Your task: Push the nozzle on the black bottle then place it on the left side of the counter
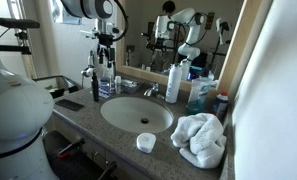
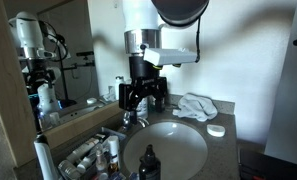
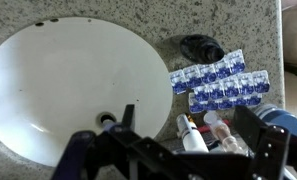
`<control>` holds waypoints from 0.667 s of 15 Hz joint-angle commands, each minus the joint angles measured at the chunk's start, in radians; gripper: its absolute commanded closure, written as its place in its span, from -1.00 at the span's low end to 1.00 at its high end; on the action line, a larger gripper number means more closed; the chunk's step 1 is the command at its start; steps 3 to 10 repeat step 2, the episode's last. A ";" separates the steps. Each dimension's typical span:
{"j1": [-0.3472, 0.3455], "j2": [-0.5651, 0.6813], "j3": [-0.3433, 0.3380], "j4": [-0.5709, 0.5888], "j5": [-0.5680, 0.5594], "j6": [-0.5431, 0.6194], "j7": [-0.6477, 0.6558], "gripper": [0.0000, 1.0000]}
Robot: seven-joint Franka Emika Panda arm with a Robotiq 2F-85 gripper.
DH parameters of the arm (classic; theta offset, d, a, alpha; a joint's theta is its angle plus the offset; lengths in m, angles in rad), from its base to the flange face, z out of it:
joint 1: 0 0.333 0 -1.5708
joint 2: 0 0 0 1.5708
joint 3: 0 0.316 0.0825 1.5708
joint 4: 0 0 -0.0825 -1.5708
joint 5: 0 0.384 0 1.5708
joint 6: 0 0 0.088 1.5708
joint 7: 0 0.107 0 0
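You have no text, brand or number here that can be read. The blue-and-white printed packets (image 3: 220,82), lying on the speckled counter at about three o'clock from the white oval sink (image 3: 48,80), carry print, but it is too small and blurred to make out. The tall white plastic bottle (image 1: 173,82) and the small black pump bottle (image 2: 148,162) show no legible label either.

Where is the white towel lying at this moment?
In an exterior view the white towel lies crumpled on the counter, on the picture's right side of the sink, close to a small white cap.
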 commanded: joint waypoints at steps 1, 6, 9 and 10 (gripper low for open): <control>-0.022 -0.037 -0.003 -0.001 0.009 0.006 0.018 -1.00; -0.028 -0.038 -0.007 -0.004 0.012 0.005 0.019 -1.00; -0.028 -0.038 -0.007 -0.004 0.012 0.005 0.019 -1.00; -0.028 -0.038 -0.007 -0.004 0.012 0.005 0.019 -1.00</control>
